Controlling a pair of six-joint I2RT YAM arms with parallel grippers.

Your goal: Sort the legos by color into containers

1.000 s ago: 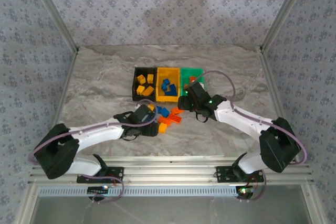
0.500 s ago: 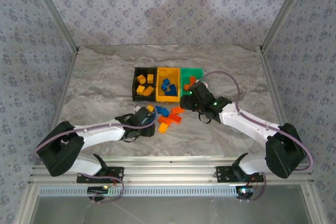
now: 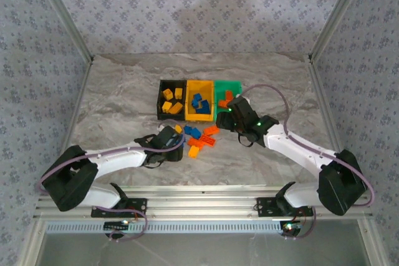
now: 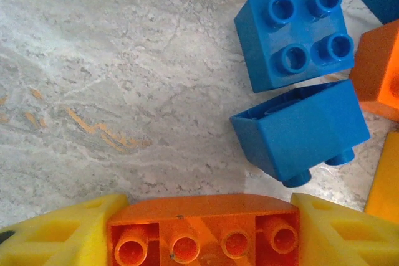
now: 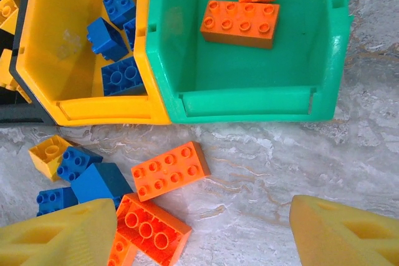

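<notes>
In the left wrist view my left gripper (image 4: 202,232) is shut on a red-orange lego (image 4: 202,225), which lies studs up and touches both yellow fingers. Two blue legos (image 4: 293,32) (image 4: 299,129) lie just beyond it on the marble. From above, the left gripper (image 3: 177,139) sits at the loose pile's left edge. My right gripper (image 5: 202,235) hangs open over bare marble with nothing between its fingers, just in front of the green container (image 5: 243,101). Two red-orange legos (image 5: 240,23) lie in that container. The yellow container (image 5: 106,107) holds blue legos (image 5: 107,38).
The black container (image 3: 171,99) holds yellow legos at the row's left end. Loose on the table are red-orange legos (image 5: 169,171) (image 5: 149,228), blue ones (image 5: 100,182) and two yellow ones (image 5: 48,152), all left of the right gripper. Marble stretches right of the green container.
My left gripper has closed onto the red-orange lego at the pile's left edge. The right gripper has drifted right and back toward the green container, still open.
</notes>
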